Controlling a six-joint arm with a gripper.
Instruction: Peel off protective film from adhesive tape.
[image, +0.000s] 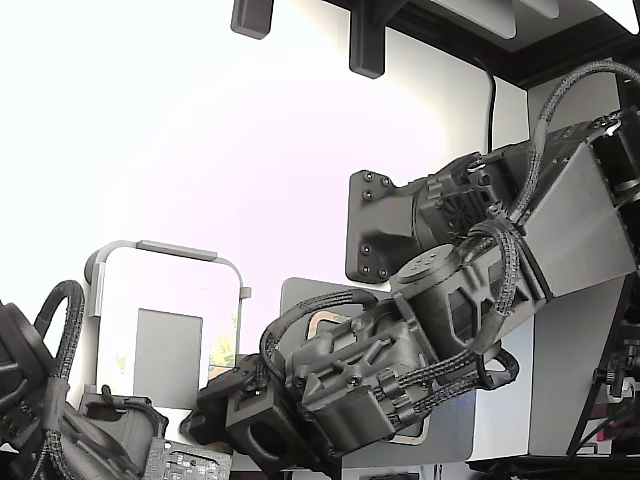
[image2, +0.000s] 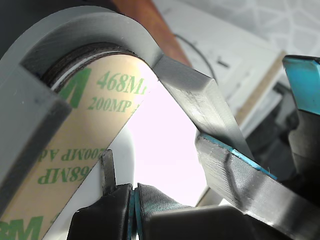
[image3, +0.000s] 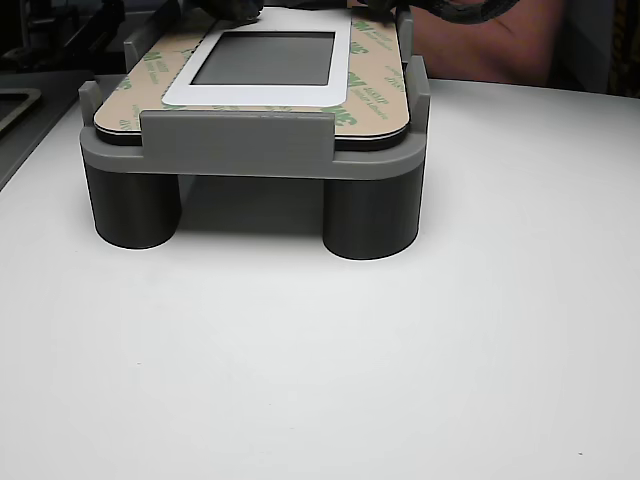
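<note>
The protective film (image2: 100, 105) is a pale cream strip printed with green 3M marks, lying flat along the edge of a panel held in a grey fixture (image2: 200, 90). In the other view the film (image3: 375, 70) borders a white frame with a dark grey middle, on the fixture (image3: 235, 140). My gripper (image2: 134, 200) sits at the strip's inner edge with its blue-padded jaws pressed together. I see no film between them. In the exterior view the gripper (image: 225, 395) is low at the fixture's near right corner (image: 240, 300), and a sliver of film (image: 222, 350) shows.
The fixture stands on stubby round legs (image3: 372, 215) on a white table (image3: 320, 380). A second dark arm (image: 60, 420) sits at the exterior view's lower left. A reddish-brown shape (image3: 480, 45) lies behind the fixture. Grey panels (image: 590, 340) stand at the exterior view's right.
</note>
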